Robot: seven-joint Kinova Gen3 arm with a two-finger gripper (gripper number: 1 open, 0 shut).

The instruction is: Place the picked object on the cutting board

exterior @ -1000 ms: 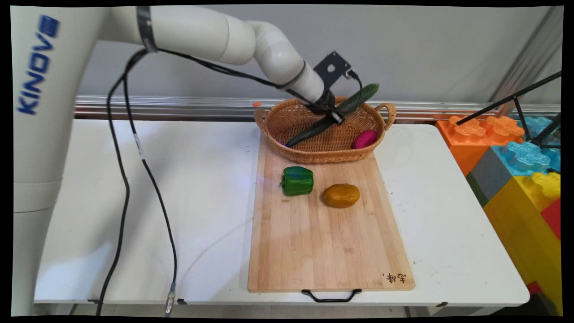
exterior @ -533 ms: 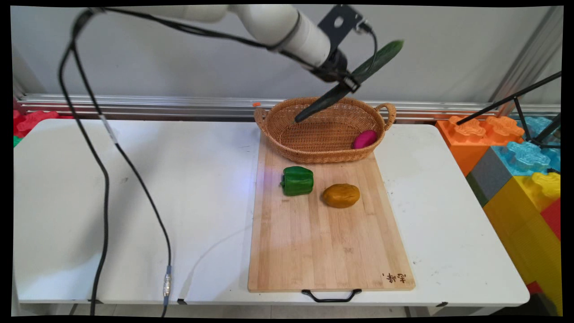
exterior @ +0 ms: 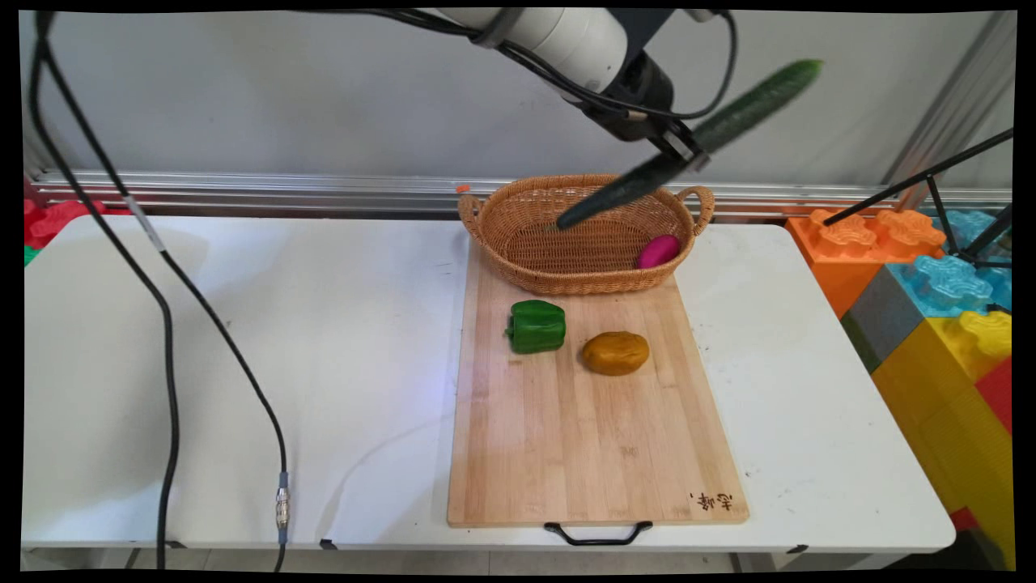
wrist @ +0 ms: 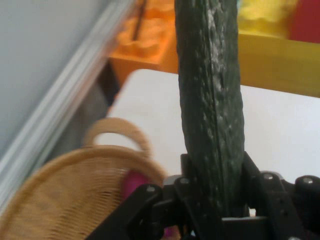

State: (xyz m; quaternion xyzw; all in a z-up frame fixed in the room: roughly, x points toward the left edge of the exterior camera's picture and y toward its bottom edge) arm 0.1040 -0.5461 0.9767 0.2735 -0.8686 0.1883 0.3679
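Note:
My gripper (exterior: 684,155) is shut on a long dark green cucumber (exterior: 753,101), held high in the air above the right rim of the wicker basket (exterior: 518,243). The cucumber slants from lower left to upper right. In the hand view the cucumber (wrist: 210,100) rises straight up from between the black fingers (wrist: 257,175). A magenta vegetable (exterior: 658,251) lies in the basket's right end; the hand view shows that magenta vegetable (wrist: 134,182) beside the basket handle (wrist: 117,132).
A wooden cutting board (exterior: 595,437) lies in front of the basket, carrying a green bell pepper (exterior: 536,326) and a brown potato (exterior: 616,353). Large coloured toy blocks (exterior: 931,283) stand off the table's right end. Black cables (exterior: 162,324) hang at the left.
The gripper has lifted the cucumber out of the basket and carried it up and to the right. The arm has risen toward the top of the main view.

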